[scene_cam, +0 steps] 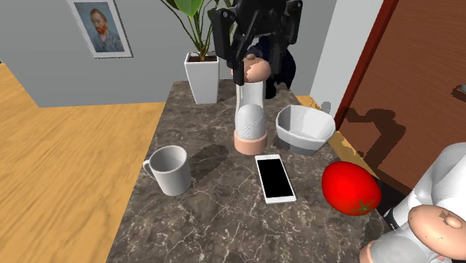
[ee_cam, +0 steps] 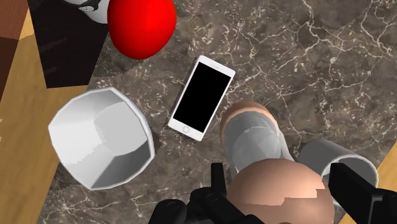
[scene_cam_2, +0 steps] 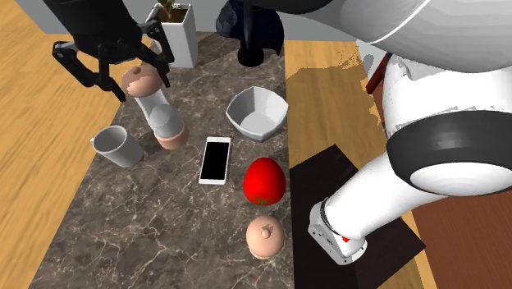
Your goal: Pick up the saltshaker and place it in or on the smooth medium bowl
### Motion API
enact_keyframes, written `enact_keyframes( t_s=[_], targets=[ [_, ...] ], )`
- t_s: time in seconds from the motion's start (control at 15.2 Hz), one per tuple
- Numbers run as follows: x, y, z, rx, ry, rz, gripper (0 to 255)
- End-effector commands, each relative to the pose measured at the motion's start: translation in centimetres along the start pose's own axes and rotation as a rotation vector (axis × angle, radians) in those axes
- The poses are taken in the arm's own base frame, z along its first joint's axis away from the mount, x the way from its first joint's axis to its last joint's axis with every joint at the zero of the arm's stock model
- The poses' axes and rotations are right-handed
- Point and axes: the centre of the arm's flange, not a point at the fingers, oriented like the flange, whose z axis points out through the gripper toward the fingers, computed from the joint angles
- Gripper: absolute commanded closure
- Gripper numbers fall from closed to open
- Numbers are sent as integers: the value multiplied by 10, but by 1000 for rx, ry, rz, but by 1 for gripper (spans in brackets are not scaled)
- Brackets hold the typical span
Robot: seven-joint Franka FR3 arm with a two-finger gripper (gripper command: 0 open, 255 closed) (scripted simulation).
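The saltshaker (scene_cam: 250,119) stands upright on the desk (scene_cam: 209,224), its long axis vertical, a grey body between a pinkish base and a rounded pinkish cap. The gripper (scene_cam: 254,73) sits directly above it, pointing straight down, with the fingers apart and one on each side of the cap. In the wrist view the cap lies between the two black fingers (ee_cam: 217,184), so the coming move is a straight close and lift rather than any sideways reach.

The white bowl (scene_cam: 305,128) is empty and lies just beside the saltshaker, on the shoulder view's right. A short carry that way should do it. The phone (scene_cam: 274,178) lies nearer the stand, and the mug (scene_cam: 172,170) is off to the left.

Some things are hard to make out: the cap's bulge hides whether the finger pads touch it or only flank it closely. In the wrist view the mug is partly covered by one finger. A second pink-capped shaker (scene_cam_2: 265,236) stands by the red tomato (scene_cam_2: 265,181) — it is not the one under the gripper.
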Motion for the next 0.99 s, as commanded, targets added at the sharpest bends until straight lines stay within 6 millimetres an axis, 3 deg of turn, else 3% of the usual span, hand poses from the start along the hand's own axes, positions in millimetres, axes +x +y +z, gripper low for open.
enact_keyframes(
  t_s=[0.0, 0.2, 0.92],
  targets=[
    [0, 1, -11, 0, 0, 0, 255],
    [-1, 1, -23, 0, 0, 0, 255],
    [10, 141, -60, 0, 0, 0, 255]
  ],
)
